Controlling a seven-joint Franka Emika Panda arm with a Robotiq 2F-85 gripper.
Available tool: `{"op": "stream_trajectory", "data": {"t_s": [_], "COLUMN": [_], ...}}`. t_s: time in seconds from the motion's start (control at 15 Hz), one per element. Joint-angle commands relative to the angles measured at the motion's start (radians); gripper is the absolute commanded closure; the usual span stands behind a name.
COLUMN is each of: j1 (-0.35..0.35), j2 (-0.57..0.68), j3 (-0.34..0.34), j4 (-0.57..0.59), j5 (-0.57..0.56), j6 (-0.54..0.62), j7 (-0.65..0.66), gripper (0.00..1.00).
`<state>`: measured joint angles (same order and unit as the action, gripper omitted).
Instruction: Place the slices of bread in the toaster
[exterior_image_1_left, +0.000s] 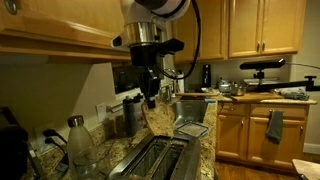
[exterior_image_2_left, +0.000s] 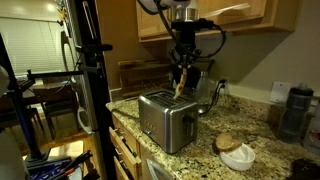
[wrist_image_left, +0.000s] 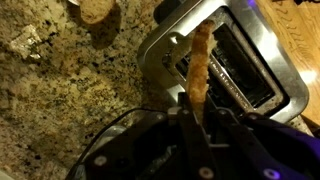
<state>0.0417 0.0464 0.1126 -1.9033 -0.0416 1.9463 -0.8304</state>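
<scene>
One slice of bread (wrist_image_left: 201, 60) pinched upright in gripper (wrist_image_left: 196, 114), hanging just above toaster (wrist_image_left: 160, 50), broad face at an angle to slots, lower edge pointing down.

Speckled brown granite counter (exterior_image_2_left: 195, 150), seen in both exterior views and the wrist view.

- Silver toaster (exterior_image_2_left: 165, 118) stands directly on the stone near the front edge, its two slots facing up.
- Slice of bread (exterior_image_2_left: 230, 143) lies well apart from the toaster, touching a small white dish (exterior_image_2_left: 241, 158). Cannot tell whether it rests on the dish or on the stone.
- Dark-lidded jar (exterior_image_2_left: 295, 112) stands at the back, near the wall.
- In an exterior view, a clear glass bottle (exterior_image_1_left: 80, 140) stands beside the toaster.
- A flat silvery tray (exterior_image_1_left: 190, 128) lies just beyond the toaster.
</scene>
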Motion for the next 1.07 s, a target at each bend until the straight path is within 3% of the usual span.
{"op": "stream_trajectory", "data": {"t_s": [0.0,1.0], "j1": [0.012,0.025], "j2": [-0.069,-0.053], "j3": [-0.008,-0.005], "j4": [-0.082,-0.096], "j5": [-0.032,-0.025], "j6": [0.011,0.125], "j7": [-0.053,-0.169], "gripper": [0.91,0.9]}}
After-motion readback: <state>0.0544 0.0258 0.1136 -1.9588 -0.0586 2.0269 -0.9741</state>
